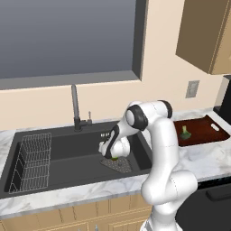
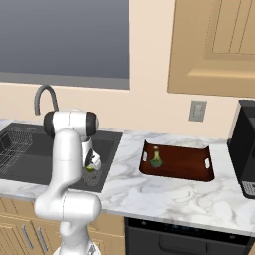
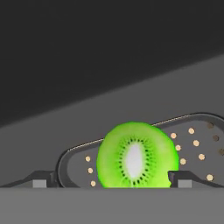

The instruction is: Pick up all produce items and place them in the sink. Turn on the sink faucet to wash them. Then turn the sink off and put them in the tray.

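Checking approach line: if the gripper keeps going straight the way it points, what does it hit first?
Likely the kiwi, sitting between the open gripper's fingertips, on the mesh drain in the sink. Depth is unclear.

My marble counter (image 2: 164,191) carries the sunken black sink (image 1: 67,155) and, to its right, the reddish-brown tray (image 2: 184,167); a dark appliance (image 2: 245,149), seemingly, stands beyond.

White arm (image 1: 160,149) bent low, jaws wide apart, pointing down.
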You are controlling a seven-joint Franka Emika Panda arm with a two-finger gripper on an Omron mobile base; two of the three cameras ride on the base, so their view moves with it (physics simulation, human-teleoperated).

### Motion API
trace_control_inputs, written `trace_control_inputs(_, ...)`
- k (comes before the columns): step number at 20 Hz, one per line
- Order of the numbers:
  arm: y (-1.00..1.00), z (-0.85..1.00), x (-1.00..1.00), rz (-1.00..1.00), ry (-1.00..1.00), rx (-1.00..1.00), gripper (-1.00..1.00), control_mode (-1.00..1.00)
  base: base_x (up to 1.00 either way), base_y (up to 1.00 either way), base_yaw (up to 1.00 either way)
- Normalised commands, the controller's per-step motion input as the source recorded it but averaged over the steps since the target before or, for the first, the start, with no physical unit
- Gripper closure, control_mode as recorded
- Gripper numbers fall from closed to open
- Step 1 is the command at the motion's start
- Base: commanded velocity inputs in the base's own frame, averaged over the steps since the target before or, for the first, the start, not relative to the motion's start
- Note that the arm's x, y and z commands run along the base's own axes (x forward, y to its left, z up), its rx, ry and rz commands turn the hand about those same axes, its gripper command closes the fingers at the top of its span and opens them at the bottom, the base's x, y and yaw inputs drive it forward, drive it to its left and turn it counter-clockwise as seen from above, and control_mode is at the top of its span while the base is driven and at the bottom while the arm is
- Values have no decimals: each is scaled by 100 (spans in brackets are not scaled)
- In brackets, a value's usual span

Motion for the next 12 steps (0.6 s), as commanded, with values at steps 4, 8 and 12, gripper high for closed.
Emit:
trace_control_inputs(4,0,-16,1,0,0,0,-100,-100,0,0,0)
trace_control_inputs(8,0,-15,5,0,0,0,-100,-100,0,0,0)
trace_control_inputs(12,0,-14,3,0,0,0,-100,-100,0,0,0)
